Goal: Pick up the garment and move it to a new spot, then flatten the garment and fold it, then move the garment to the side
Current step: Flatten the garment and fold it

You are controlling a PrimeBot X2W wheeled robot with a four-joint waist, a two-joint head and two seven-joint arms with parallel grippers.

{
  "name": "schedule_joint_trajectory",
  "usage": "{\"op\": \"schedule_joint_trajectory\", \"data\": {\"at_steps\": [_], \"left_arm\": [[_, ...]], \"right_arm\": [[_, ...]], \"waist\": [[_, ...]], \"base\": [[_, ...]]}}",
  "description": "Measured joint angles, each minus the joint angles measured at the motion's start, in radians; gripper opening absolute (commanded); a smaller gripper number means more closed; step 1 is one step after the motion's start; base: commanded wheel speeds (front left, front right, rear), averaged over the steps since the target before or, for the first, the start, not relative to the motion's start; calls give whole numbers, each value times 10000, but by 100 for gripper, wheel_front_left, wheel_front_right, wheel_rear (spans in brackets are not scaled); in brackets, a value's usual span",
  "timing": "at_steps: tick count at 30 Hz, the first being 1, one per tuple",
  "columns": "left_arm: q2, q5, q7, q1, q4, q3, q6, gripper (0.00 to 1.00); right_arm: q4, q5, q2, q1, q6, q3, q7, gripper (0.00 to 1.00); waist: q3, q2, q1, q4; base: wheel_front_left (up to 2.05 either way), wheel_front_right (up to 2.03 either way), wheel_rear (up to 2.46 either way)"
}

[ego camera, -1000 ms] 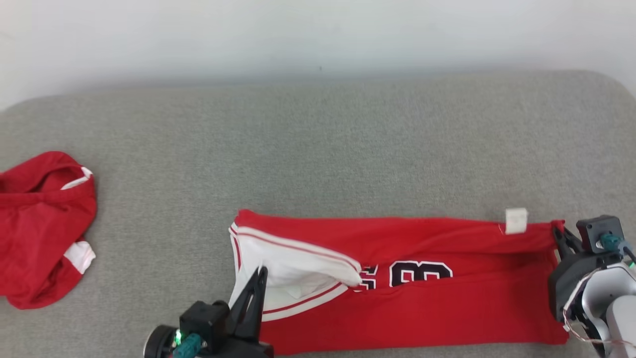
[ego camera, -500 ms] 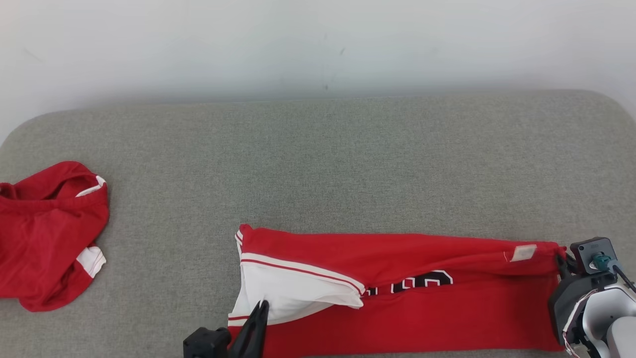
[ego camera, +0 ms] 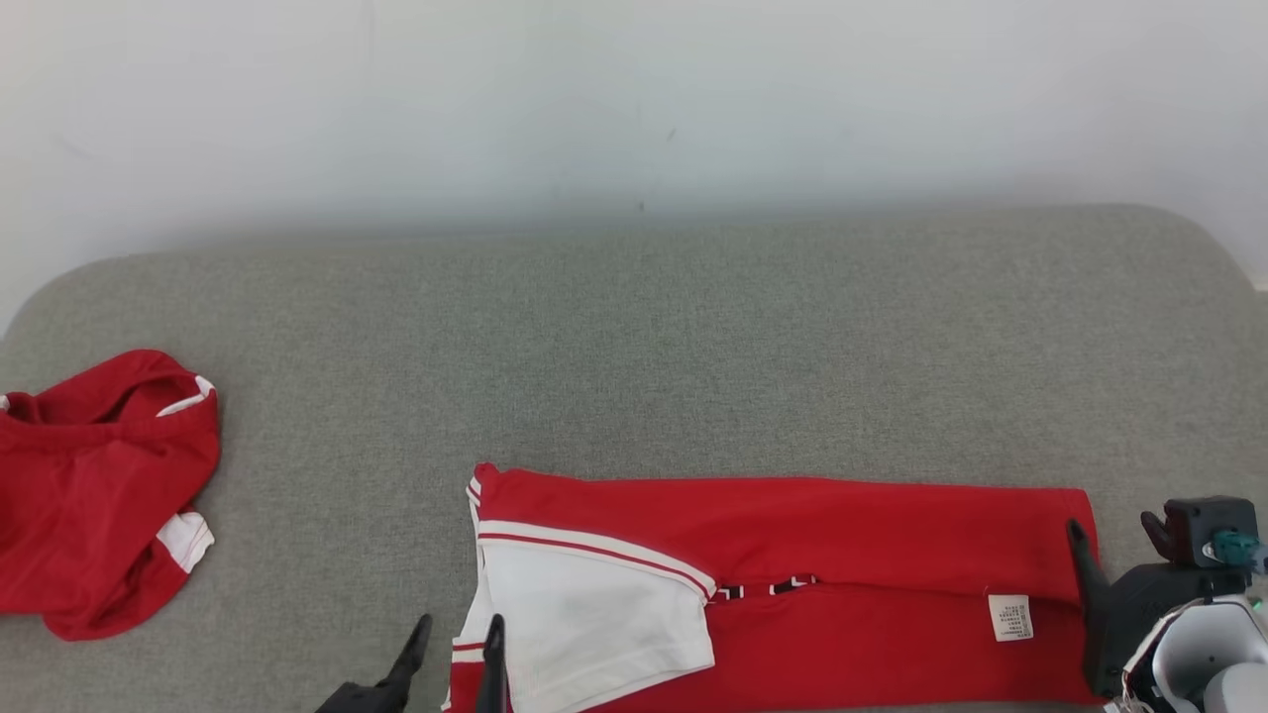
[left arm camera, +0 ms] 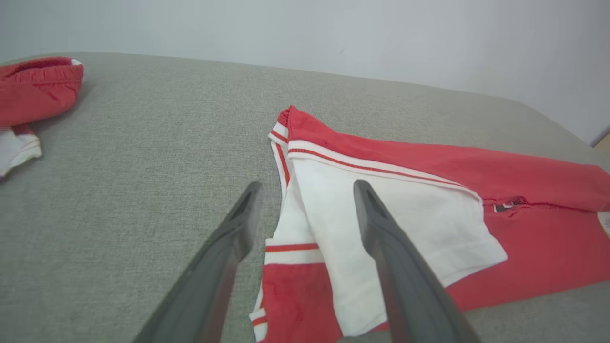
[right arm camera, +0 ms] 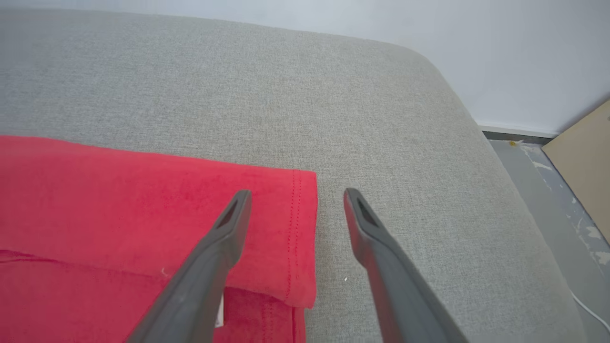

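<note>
Garment (ego camera: 842, 535) lies folded lengthwise along the grey tabletop's (ego camera: 634, 347) near edge. It is red, with a white striped panel at its left end and 1 small white label (ego camera: 1010, 616) near its right hem. A crumpled red heap (ego camera: 94, 495) sits well apart, far left. Both grippers gape wide and empty. The left gripper (ego camera: 456, 644) straddles the left edge and the right gripper (ego camera: 1111, 530) straddles the right hem.

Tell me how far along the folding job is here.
Done: the red jersey lies flat on the gray surface with its far long edge folded over. In hand: nothing; the left gripper and right gripper are open at its two ends. Left: further folds, then moving it aside.
</note>
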Motion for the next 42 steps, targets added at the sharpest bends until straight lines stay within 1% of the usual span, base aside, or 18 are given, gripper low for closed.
{"op": "schedule_joint_trajectory", "data": {"at_steps": [3,7,12,13,16,20,24,30,37,42], "left_arm": [[-38,222,-134,198,-132,437,-17,100],[-247,1020,-161,473,-1141,1528,-198,100],[-738,1956,-169,1130,-2132,2863,-761,100],[-842,2130,-169,1237,-2249,3091,-934,100],[-1064,2483,-169,1524,-2424,3574,-1432,100],[-1317,2849,-169,1667,-2451,4163,-1971,100],[-1519,3099,-169,1741,-2389,4589,-2403,100],[-1760,3476,-169,1740,-2276,4972,-2746,100],[-1927,3806,-169,1617,-2288,5093,-2932,100],[-2002,3998,-169,1522,-2295,5131,-3005,100]], "right_arm": [[-213,265,297,226,0,-341,61,100],[-426,385,562,482,0,-750,142,100],[-464,522,819,554,0,-1135,357,100],[-449,558,865,562,0,-1181,422,100],[-349,627,936,580,0,-1392,639,100],[-117,648,1022,581,0,-1609,1001,100],[232,671,982,531,0,-1753,1354,100],[742,874,859,222,-2,-1789,1785,100],[1175,895,453,-117,0,-1542,2167,100],[1503,1026,324,-310,-2,-1331,2740,100]], "waist": [[-172,0,0,-9],[-367,0,-1,7],[-447,0,0,70],[-457,0,0,82],[-473,0,0,121],[-464,0,0,173],[-409,0,0,222],[-219,0,1,321],[140,0,1,506],[411,0,1,651]], "base": [[0,0,0],[0,0,0],[0,0,0],[0,0,0],[0,0,0],[0,0,0],[0,0,0],[0,0,0],[0,0,0],[0,0,0]]}}
